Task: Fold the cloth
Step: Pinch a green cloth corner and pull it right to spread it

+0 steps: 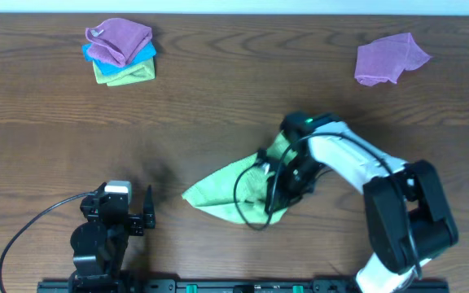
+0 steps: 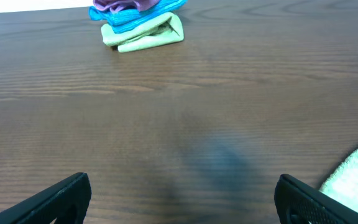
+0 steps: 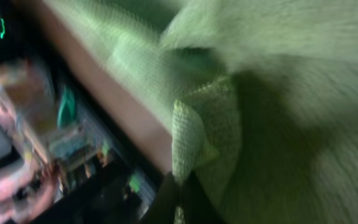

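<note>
The light green cloth (image 1: pixel 228 189) lies crumpled on the wooden table at front centre. My right gripper (image 1: pixel 287 175) is over its right part and is shut on a pinched fold of the green cloth (image 3: pixel 188 134), which fills the right wrist view. My left gripper (image 1: pixel 137 213) rests near the front left edge, open and empty, its two black fingers (image 2: pixel 179 199) wide apart over bare wood. A corner of the green cloth (image 2: pixel 356 177) shows at the right edge of the left wrist view.
A stack of folded cloths, purple on blue on green (image 1: pixel 120 50), sits at the back left and shows in the left wrist view (image 2: pixel 143 22). A loose purple cloth (image 1: pixel 387 59) lies at the back right.
</note>
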{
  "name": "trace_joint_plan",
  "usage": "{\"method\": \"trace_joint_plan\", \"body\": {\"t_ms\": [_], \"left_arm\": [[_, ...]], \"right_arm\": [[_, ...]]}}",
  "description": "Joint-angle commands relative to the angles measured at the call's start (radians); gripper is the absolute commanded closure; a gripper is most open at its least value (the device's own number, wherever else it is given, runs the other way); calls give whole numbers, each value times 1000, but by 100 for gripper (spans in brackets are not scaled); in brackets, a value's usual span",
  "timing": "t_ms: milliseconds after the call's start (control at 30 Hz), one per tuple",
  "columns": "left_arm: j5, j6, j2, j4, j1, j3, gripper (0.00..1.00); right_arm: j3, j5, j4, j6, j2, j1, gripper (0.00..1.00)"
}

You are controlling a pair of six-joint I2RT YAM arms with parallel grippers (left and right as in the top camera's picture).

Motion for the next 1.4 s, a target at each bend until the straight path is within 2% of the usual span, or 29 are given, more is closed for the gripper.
{"method": "trace_joint_plan", "body": {"t_ms": [0, 33, 67, 100, 133, 267, 467, 567, 800, 1367], "left_arm": [[6, -6, -6, -5, -4, -17, 5], [6, -6, -6, -5, -4, -17, 4], [6, -6, -6, -5, -4, -17, 5], [6, -6, -6, -5, -4, -17, 4], [6, -6, -6, -5, -4, -17, 5], [6, -6, -6, -5, -4, -17, 5], [7, -6, -6, -5, -4, -17, 5], [6, -14, -6, -5, -4, -17, 5], [7, -40, -6, -5, -4, -17, 5], [7, -47, -6, -5, -4, -17, 5]], "right_arm": [[-2, -58, -29, -162, -25, 88, 79], [-2, -47, -19, -159, -25, 104, 68], [-3, -26, 8, -128, -25, 114, 42], [-2, -8, 37, -90, -25, 115, 36], [-2, 7, 71, -55, -25, 112, 35], [-2, 148, 260, 173, -26, 64, 34], [3, 290, 378, 289, -61, -12, 34], [3, 385, 383, 288, -90, -68, 31], [3, 440, 409, 262, -99, -158, 29], [0, 433, 455, 219, -90, -207, 36]]}}
